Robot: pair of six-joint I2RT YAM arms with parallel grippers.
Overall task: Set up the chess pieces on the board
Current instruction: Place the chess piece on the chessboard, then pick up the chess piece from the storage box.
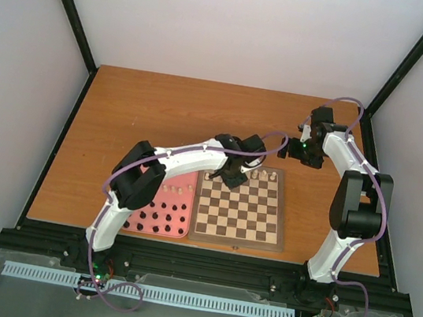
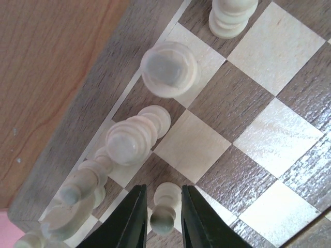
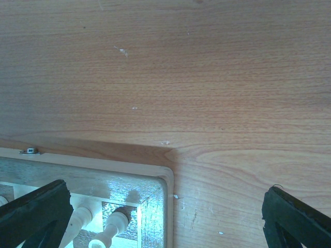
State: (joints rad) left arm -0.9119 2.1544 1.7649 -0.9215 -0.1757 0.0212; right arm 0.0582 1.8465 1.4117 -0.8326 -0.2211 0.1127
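**Operator:** Presently, which step is in hand?

**Manual:** You are seating a pawn (image 2: 165, 206) on the board (image 1: 235, 242), one row in from its far border, beside the chess pieces (image 2: 132, 139) lined there. The left gripper (image 2: 163, 192) is narrow, jaws just opening about that pawn. Next, open a little more and lift straight up.

**Operator:** And the right gripper (image 3: 165, 214)?

**Manual:** It is wide open, holds nothing, and hovers off the board's far right corner.

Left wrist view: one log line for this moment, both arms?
left gripper: opening around cream pawn, near board edge | right gripper: open, empty, above table
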